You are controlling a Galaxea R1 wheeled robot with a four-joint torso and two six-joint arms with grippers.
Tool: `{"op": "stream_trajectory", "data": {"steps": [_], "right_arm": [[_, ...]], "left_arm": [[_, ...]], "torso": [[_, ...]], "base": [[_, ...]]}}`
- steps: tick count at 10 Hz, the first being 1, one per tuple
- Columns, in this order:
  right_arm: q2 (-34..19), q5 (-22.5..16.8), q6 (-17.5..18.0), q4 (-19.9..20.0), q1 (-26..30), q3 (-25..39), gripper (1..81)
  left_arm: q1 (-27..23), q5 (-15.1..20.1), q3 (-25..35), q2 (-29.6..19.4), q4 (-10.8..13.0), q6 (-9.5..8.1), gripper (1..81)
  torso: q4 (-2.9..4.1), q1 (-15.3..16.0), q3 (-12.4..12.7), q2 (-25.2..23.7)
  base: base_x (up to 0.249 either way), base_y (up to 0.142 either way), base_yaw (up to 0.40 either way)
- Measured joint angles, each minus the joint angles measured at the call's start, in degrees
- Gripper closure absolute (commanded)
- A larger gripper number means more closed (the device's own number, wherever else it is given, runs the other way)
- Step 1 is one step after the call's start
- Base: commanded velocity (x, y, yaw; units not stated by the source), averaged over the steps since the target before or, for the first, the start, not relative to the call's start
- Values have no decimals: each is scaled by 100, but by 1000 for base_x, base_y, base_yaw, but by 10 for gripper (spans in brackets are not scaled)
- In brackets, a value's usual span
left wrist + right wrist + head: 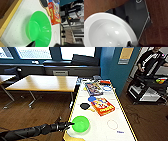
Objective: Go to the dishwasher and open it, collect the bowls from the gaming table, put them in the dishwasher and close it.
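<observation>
Left arm at the green bowl

The left fingers (70,124) met the green bowl (80,123) at its 9 o'clock rim on the tabletop (105,132); their opening couldn't be told.

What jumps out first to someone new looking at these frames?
The bright green bowl at the near end of the white gaming table, with the left gripper at its rim. Then the red game box mid-table, and a white bowl large in the right wrist view.
</observation>
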Motion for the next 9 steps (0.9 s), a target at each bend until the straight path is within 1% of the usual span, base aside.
{"op": "stream_trajectory", "data": {"steps": [1,4,7,9], "right_arm": [[30,2,0,-2,11,0,811],[44,-21,-2,-6,65,10,811],[46,-26,-2,-6,67,10,811],[44,-30,-17,-6,69,23,811]], "left_arm": [[0,0,-162,46,-2,-98,10],[-18,-173,-670,308,-2,-216,10],[-2,-256,-931,477,0,-207,10],[202,-256,-1232,622,44,-191,10]], "torso": [[0,2,0,0],[0,5,0,0],[0,7,0,0],[0,7,0,0]], "base": [[0,0,0],[0,0,0],[0,0,0],[0,0,0]]}}
